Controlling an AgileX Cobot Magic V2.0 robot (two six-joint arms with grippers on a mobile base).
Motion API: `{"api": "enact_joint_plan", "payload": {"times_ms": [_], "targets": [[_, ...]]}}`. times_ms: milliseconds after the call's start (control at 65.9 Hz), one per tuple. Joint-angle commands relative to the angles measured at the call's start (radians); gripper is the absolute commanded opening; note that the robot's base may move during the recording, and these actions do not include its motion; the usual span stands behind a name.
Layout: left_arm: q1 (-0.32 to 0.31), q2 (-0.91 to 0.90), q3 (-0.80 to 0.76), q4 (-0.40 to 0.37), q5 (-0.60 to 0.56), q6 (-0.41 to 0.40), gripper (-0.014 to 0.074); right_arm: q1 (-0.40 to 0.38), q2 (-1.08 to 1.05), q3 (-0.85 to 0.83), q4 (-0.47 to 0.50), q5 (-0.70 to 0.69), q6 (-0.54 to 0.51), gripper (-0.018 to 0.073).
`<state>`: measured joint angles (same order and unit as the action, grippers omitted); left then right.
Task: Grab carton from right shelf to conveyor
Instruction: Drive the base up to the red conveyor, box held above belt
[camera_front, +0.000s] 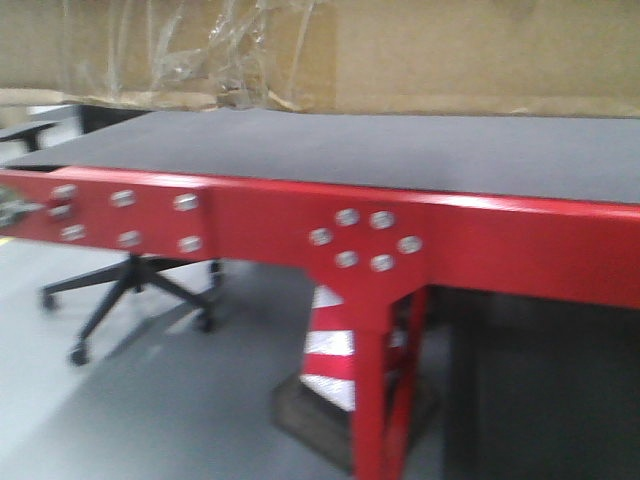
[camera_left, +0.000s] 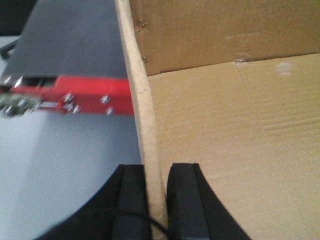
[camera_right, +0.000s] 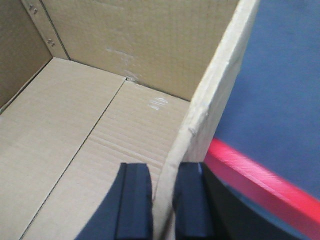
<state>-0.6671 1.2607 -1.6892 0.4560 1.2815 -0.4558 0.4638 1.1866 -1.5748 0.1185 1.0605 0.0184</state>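
With the left end effector (camera_left: 155, 200) and right end effector (camera_right: 162, 200) each clamped on a side wall of the carton (camera_front: 450, 50), which hangs above the conveyor (camera_front: 400, 160) by its near red edge, lower both arms evenly so the base lands flat before letting go.

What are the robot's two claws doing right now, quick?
Left gripper: shut on the carton, pinching one side wall.
Right gripper: shut on the carton, pinching a side wall too.
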Motion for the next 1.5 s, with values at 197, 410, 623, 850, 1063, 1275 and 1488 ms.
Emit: {"api": "enact_joint_plan", "payload": {"times_ms": [197,410,623,850,1063,1275,1488], "targets": [[-0.013,-0.006,-0.004,-0.017,-0.060,0.005,-0.0009,0.008,-0.010,-0.003,0.034,-0.053,-0.025,-0.0069],[-0.013,-0.006,-0.004,-0.017,-0.060,0.005,-0.0009,0.008,-0.010,-0.003,0.034,-0.053,-0.025,-0.0069],[-0.013,-0.006,-0.004,-0.017,-0.060,0.005,-0.0009,0.008,-0.010,-0.003,0.034,-0.053,-0.025,-0.0069],[-0.013,-0.006,-0.004,-0.016,-0.060,0.005,-0.0009,0.008,-0.010,-0.003,0.034,-0.053,-0.025,-0.0069],[-0.013,-0.006,-0.004,-0.016,-0.060,0.005,-0.0009,0.008,-0.010,-0.003,0.034,-0.053,-0.025,-0.0069],[-0.013,-0.006,-0.004,-0.016,-0.060,0.005,-0.0009,0.008,-0.010,-0.003,0.034,-0.053,-0.025,-0.0069],[-0.013,-0.006,-0.004,-0.016,-0.060,0.005,-0.0009,0.008,-0.010,-0.003,0.034,-0.053,-0.025,-0.0069]]}}
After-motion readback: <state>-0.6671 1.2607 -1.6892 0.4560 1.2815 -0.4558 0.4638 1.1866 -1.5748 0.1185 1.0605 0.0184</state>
